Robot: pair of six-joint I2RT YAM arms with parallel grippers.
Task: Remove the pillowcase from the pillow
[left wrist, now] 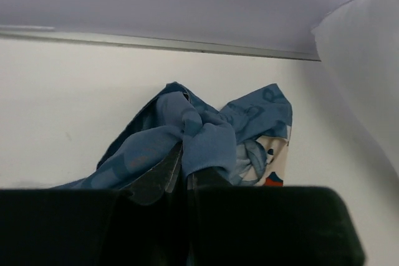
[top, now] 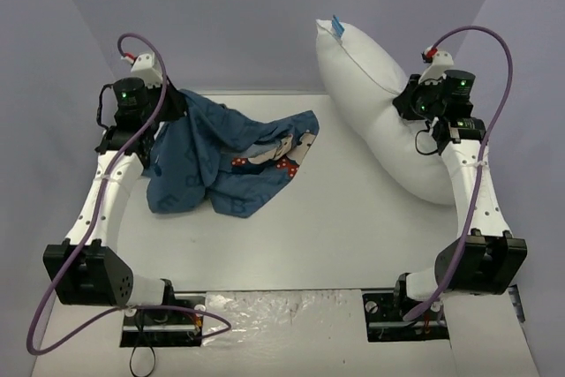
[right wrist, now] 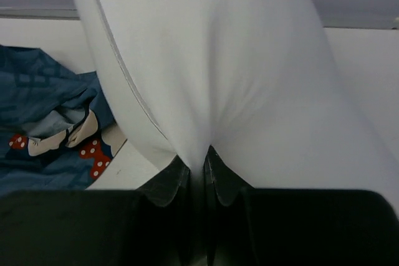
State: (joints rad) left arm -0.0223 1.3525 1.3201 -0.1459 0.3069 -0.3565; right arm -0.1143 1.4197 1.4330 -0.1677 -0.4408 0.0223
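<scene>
The dark-blue pillowcase (top: pixel 225 161) with cartoon mouse prints lies crumpled on the left half of the table, fully off the pillow. My left gripper (left wrist: pixel 185 160) is shut on a bunched fold of the pillowcase (left wrist: pixel 199 132) and holds it slightly raised at the far left (top: pixel 168 103). The white pillow (top: pixel 388 116) stands tilted at the right, its far corner up. My right gripper (right wrist: pixel 197 165) is shut on a pinch of the pillow (right wrist: pixel 218 73), at the pillow's right side (top: pixel 415 112). The pillowcase also shows in the right wrist view (right wrist: pixel 43 123).
The white table (top: pixel 327 236) has a back edge against the lavender wall. A small blue tag (top: pixel 336 26) sticks up from the pillow's raised corner. Both arm bases are bolted at the near edge.
</scene>
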